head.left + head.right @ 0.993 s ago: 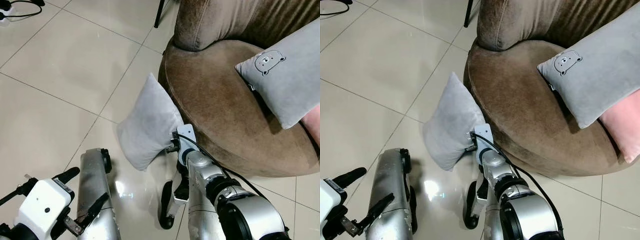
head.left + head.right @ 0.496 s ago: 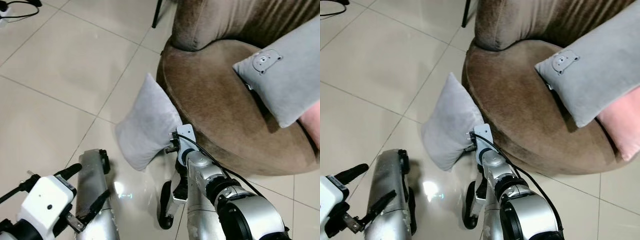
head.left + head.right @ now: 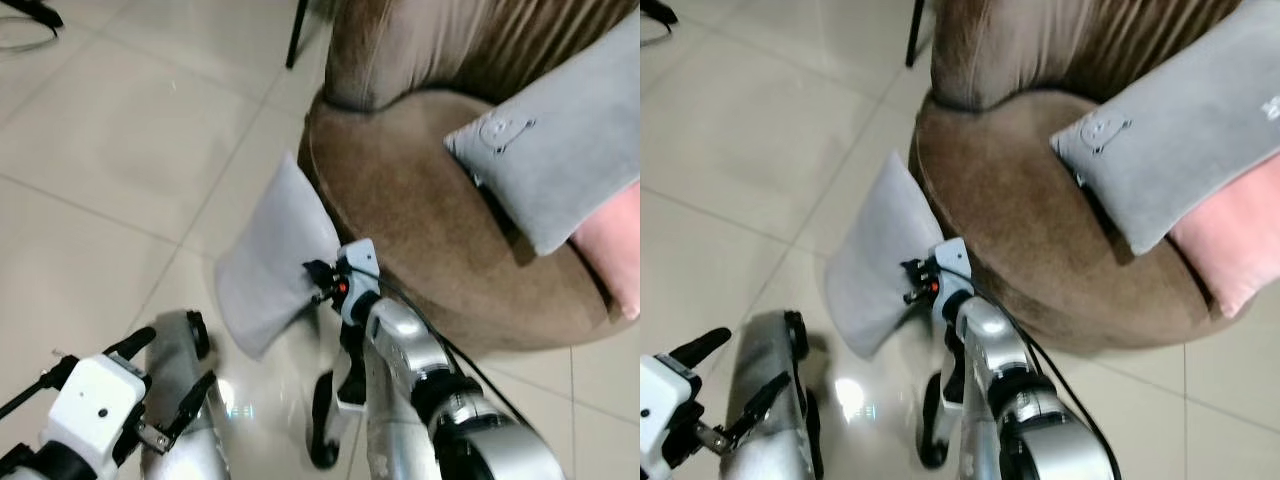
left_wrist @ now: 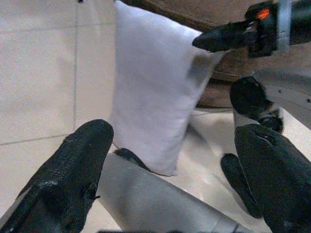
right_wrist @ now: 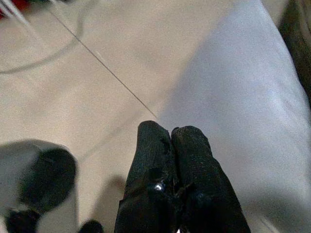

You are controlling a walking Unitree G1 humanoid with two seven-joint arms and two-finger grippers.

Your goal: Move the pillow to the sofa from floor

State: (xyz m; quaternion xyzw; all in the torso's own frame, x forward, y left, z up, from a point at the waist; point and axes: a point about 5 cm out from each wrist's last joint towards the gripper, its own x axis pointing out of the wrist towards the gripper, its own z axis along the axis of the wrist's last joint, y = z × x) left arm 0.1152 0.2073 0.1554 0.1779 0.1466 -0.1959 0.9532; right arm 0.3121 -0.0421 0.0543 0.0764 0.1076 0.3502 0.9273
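Since the earlier frames the whole head view has shifted and blurred, so we put that down to the camera; against it, the plain light-grey square pillow (image 3: 272, 255) now sits with its lower corner above the tile rather than on it, and the right gripper (image 3: 318, 283) shows further out from the wrist beside it. We count three cushions: this plain grey one, a grey rectangular cushion with a small bear motif (image 3: 545, 160) and a pink cushion (image 3: 612, 248) under its lower end, both lying on the seat at the right. We count one round brown velvet sofa (image 3: 420, 215) and two grippers. The plain pillow hangs tilted against the sofa's curved front edge, touching it along one side, with its upper corner level with the seat rim. The right gripper's fingers (image 5: 170, 165) are pressed together at the pillow's near edge; whether cloth is pinched between them we cannot tell. The left gripper (image 4: 170, 165) is spread wide, holding nothing, low and near the pillow's bottom corner without touching it. The glossy beige tiled floor (image 3: 120, 150) lies open to the robot's left of the pillow, and bare seat lies between the sofa's front edge and the bear cushion.
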